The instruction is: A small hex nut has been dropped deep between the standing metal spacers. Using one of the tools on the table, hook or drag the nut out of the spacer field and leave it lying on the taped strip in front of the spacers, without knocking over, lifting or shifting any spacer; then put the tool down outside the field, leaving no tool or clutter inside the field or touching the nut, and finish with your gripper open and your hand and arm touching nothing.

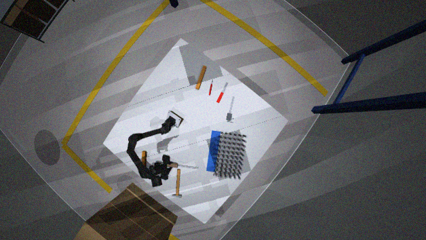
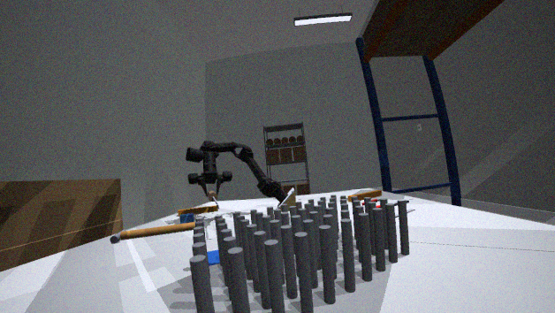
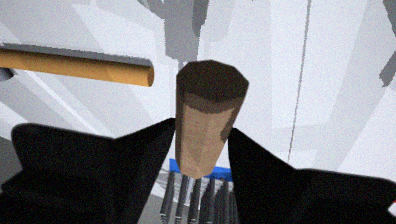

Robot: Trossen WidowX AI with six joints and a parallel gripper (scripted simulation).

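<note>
My gripper (image 1: 170, 165) (image 2: 212, 193) (image 3: 202, 128) is shut on the wooden handle (image 1: 173, 165) (image 3: 197, 142) of a tool with a thin metal rod (image 1: 188, 167). In the top view the rod points toward the blue taped strip (image 1: 212, 149) (image 2: 214, 257) (image 3: 222, 173), and its visible end stops short of the strip. The grey metal spacers (image 2: 328, 265) (image 3: 195, 202) stand upright in rows behind the strip; their field also shows in the top view. The hex nut cannot be made out in any view. The rod's tip is hidden in the wrist view.
A hammer (image 1: 178, 181) (image 2: 156, 230) (image 3: 100, 69) lies beside the gripper. An orange bar (image 1: 144, 156) lies near the arm. Another orange bar (image 1: 201, 78), two red-handled tools (image 1: 210, 89) (image 1: 220, 97) and a grey tool (image 1: 229, 116) lie farther off. A blue block (image 2: 186, 218) shows too.
</note>
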